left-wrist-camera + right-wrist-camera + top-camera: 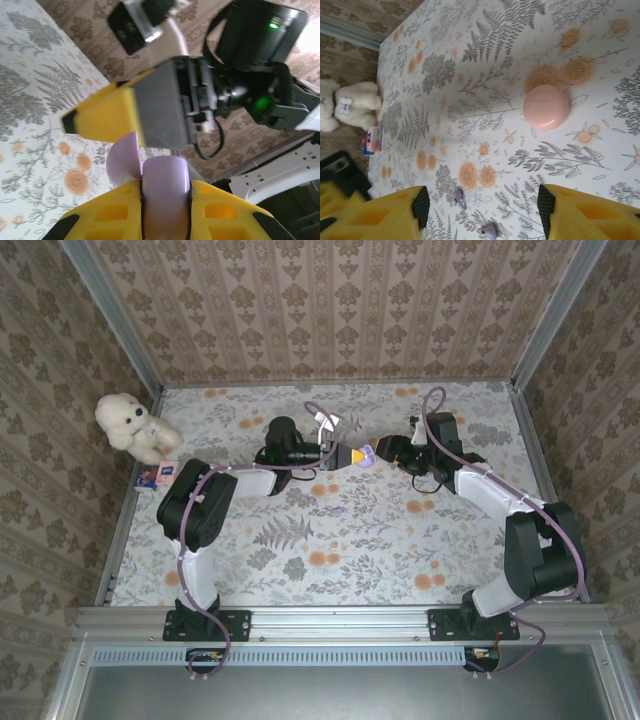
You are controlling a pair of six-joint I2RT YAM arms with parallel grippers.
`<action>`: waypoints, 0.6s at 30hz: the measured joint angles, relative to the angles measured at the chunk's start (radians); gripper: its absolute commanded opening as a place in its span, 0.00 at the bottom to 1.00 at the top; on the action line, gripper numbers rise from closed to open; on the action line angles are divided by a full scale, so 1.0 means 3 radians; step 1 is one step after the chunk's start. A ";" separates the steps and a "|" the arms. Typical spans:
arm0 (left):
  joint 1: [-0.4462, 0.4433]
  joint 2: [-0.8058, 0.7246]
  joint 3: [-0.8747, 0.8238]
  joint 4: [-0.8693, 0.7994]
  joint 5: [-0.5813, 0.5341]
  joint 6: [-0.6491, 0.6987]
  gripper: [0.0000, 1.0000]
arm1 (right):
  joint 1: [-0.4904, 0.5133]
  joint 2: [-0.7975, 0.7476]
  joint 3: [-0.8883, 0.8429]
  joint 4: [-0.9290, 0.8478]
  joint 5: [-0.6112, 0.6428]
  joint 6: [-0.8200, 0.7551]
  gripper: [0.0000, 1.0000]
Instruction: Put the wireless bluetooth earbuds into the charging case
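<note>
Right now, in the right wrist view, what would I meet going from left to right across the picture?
Plush toy → small box → earbud → second earbud → pink case.

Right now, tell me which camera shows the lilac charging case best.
The left wrist view: the lilac charging case sits close up, lid open, clamped in the left hand. The top external view gives it as a small lilac speck at mid-table.
</note>
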 measured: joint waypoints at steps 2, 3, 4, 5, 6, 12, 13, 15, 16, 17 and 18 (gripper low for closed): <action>-0.0011 -0.0045 0.0000 -0.0003 0.0023 0.0022 0.00 | 0.0001 0.0014 0.0000 0.0001 0.0011 0.0032 0.62; -0.0010 -0.0061 0.0000 -0.0003 0.0023 0.0032 0.00 | 0.0001 0.0015 -0.0003 0.0003 0.0011 0.0037 0.62; -0.0004 -0.0072 0.0000 -0.0001 0.0023 0.0037 0.00 | 0.0001 0.0015 -0.0008 0.0013 0.0011 0.0047 0.62; -0.0003 -0.0078 0.0000 -0.0001 0.0024 0.0043 0.00 | 0.0001 0.0014 -0.0014 0.0013 0.0010 0.0055 0.62; 0.0000 -0.0079 0.0000 -0.0003 0.0023 0.0045 0.00 | 0.0001 0.0014 -0.0023 0.0011 0.0010 0.0058 0.62; 0.0024 -0.0079 0.0000 -0.0015 0.0039 0.0045 0.00 | -0.0013 -0.0184 -0.0186 -0.0017 -0.0060 0.0024 0.60; 0.0025 -0.0079 0.0000 -0.0014 0.0048 0.0045 0.00 | -0.0014 -0.0257 -0.0207 -0.0023 -0.0090 -0.0013 0.59; 0.0028 -0.0079 0.0000 -0.0015 0.0060 0.0045 0.00 | -0.0023 -0.0403 -0.0240 -0.0038 -0.0161 -0.0083 0.58; 0.0034 -0.0079 0.0000 -0.0015 0.0062 0.0045 0.00 | -0.0025 -0.0472 -0.0249 -0.0042 -0.0211 -0.0122 0.57; 0.0041 -0.0079 0.0000 -0.0015 0.0070 0.0045 0.00 | -0.0028 -0.0532 -0.0253 -0.0039 -0.0266 -0.0145 0.56; 0.0043 -0.0079 0.0000 -0.0015 0.0074 0.0045 0.00 | -0.0028 -0.0572 -0.0256 -0.0036 -0.0317 -0.0167 0.55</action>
